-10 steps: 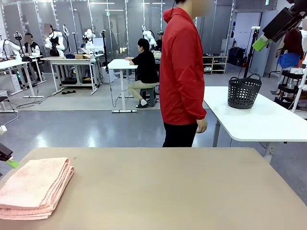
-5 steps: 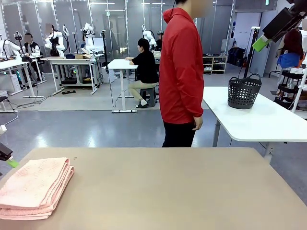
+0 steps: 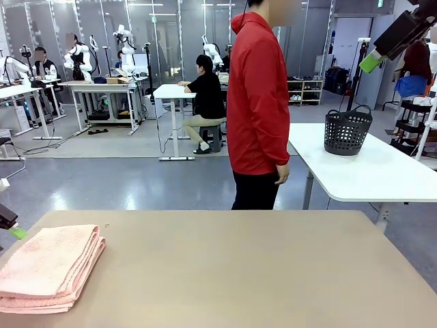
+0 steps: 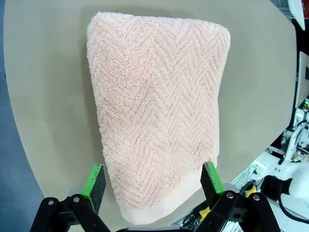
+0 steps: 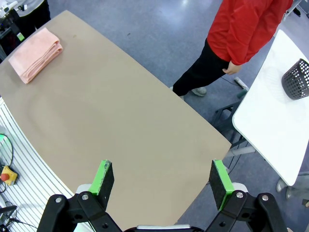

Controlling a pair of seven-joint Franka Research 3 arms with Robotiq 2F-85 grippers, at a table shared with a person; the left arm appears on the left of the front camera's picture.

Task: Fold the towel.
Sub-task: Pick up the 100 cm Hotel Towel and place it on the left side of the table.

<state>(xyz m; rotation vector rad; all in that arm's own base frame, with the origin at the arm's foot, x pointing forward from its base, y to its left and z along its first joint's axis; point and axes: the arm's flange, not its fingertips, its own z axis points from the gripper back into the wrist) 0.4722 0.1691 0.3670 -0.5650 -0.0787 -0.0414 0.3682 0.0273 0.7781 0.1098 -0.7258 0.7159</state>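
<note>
Folded salmon-pink towel (image 3: 49, 266) lying flat at the tan table's (image 3: 239, 273) left near corner, beneath the raised left gripper (image 4: 154, 181) with jaws spread wide and empty; right gripper (image 5: 161, 181), likewise open and empty, held high above the table.

Both pincers (image 4: 153, 180) (image 5: 161, 180) wide open, raised.

One folded towel (image 3: 48, 265), one tan table (image 3: 239, 273), two open grippers, left gripper (image 4: 153, 180), right gripper (image 5: 161, 180), one person in red (image 3: 258, 102), one black basket (image 3: 347, 130), one white table (image 3: 369, 171).
</note>
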